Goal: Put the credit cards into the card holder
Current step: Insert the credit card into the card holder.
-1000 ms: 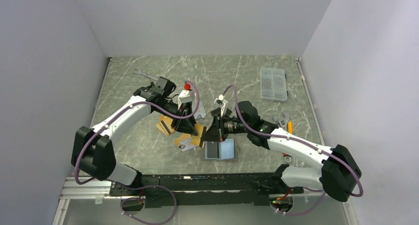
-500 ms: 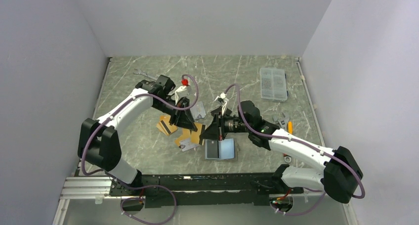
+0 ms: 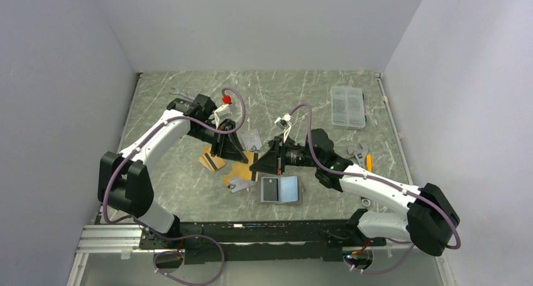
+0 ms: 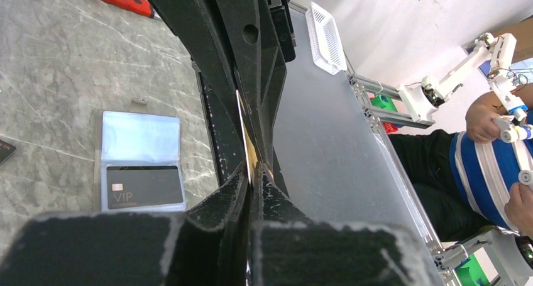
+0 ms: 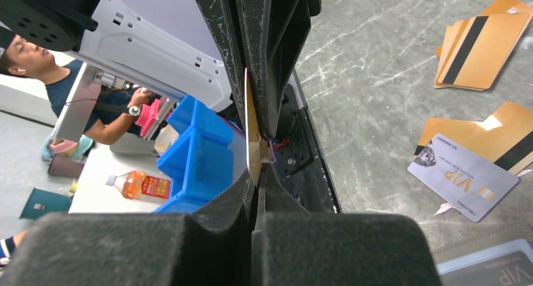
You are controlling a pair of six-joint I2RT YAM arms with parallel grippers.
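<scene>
A gold credit card [image 4: 246,141] shows edge-on between my two grippers, above the table, and is also edge-on in the right wrist view [image 5: 252,138]. My left gripper [image 4: 253,173] [image 3: 241,159] is shut on one end. My right gripper [image 5: 258,173] [image 3: 256,167] is shut on the opposite end, tip to tip with the left. The card holder [image 3: 290,188] lies open near the front with a dark VIP card [image 4: 143,187] in one sleeve. More gold cards [image 3: 212,159] [image 5: 472,47] and a silver card [image 5: 462,176] lie on the table.
A clear compartment box [image 3: 347,107] sits at the back right. A wrench [image 3: 182,95] lies at the back left. Another wrench [image 3: 358,153] and an orange tool [image 3: 368,161] lie by the right arm. A further silver card [image 3: 252,138] lies behind the grippers.
My right gripper has risen a little with the left gripper over the gold cards. The left wrist has swung back and to the left. Both are now closed on the same gold card.
</scene>
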